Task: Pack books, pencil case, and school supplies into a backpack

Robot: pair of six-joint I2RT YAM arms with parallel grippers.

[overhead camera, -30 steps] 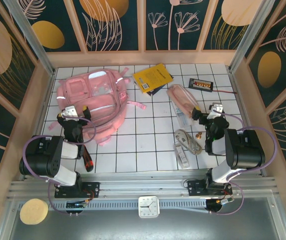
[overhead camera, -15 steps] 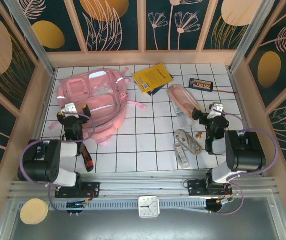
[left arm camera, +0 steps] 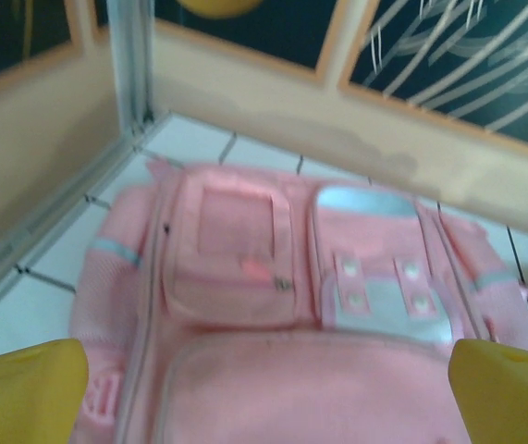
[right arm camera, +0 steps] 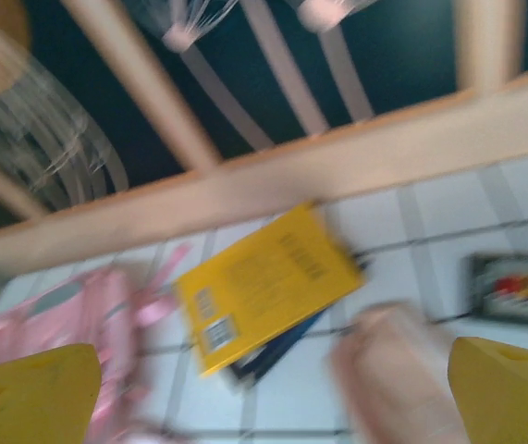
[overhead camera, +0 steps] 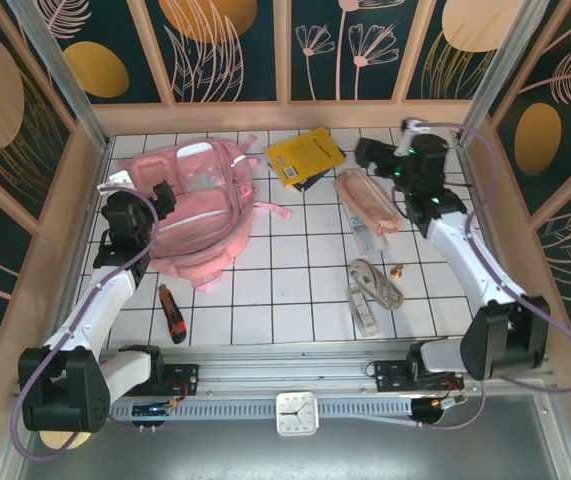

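Both arms have stretched away from their folded pose near the bases and now reach toward the far half of the white tiled table (overhead camera: 265, 290).

Lower centre of the overhead view: a slim whitish bar (overhead camera: 364, 312) lies flat, with a pale looped cord (overhead camera: 377, 280) just above it. At lower left sits a red-and-black knife (overhead camera: 171, 313).

Middle right: the soft, long pink pencil case (overhead camera: 365, 200) lies slanted; what is inside is too small to make out.

Middle left: the large pink fabric backpack (overhead camera: 190, 205) (left arm camera: 282, 305) lies flat, its clear pockets and silvery strips facing up. Its pockets look flat and closed. The left gripper (overhead camera: 140, 190) (left arm camera: 264, 393) hovers over its left side, yellow fingertips wide apart, holding nothing.

Upper centre: a thin yellow book (overhead camera: 307, 155) (right arm camera: 264, 277) rests on a navy book (overhead camera: 310, 183) (right arm camera: 273, 356), beside the backpack's upper right.

Upper right: the right gripper (overhead camera: 385, 140) (right arm camera: 273, 398) hangs spread wide and bare above the pencil case's far end, near a small black box (right arm camera: 518, 287).
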